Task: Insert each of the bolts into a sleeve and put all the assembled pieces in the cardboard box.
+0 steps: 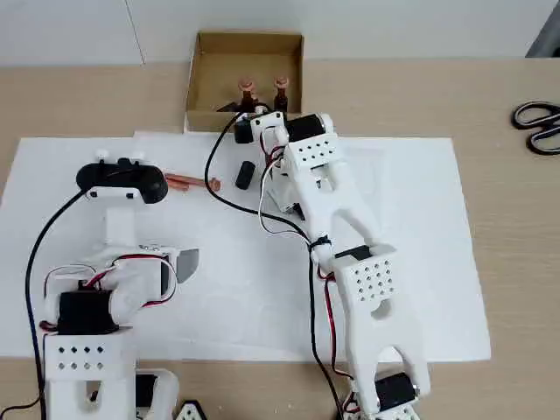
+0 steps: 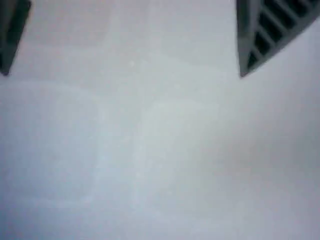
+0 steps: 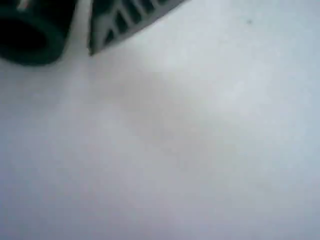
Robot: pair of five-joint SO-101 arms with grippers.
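The cardboard box (image 1: 203, 80) stands at the back of the table with two copper bolts in black sleeves (image 1: 248, 93) (image 1: 281, 90) upright inside. A loose copper bolt (image 1: 192, 183) lies on the white paper. A black sleeve (image 1: 245, 175) (image 3: 27, 30) lies right of it, just left of my right gripper (image 1: 266, 182), which is low over the paper in front of the box. A thin strip of paper separates the sleeve from that gripper. My left gripper (image 1: 182, 262) (image 2: 125, 45) is open over bare paper, holding nothing.
A white paper sheet (image 1: 411, 262) covers the middle of the wooden table. Scissors (image 1: 538, 127) lie at the far right edge. Black cables (image 1: 229, 201) run across the paper near the sleeve and the right arm.
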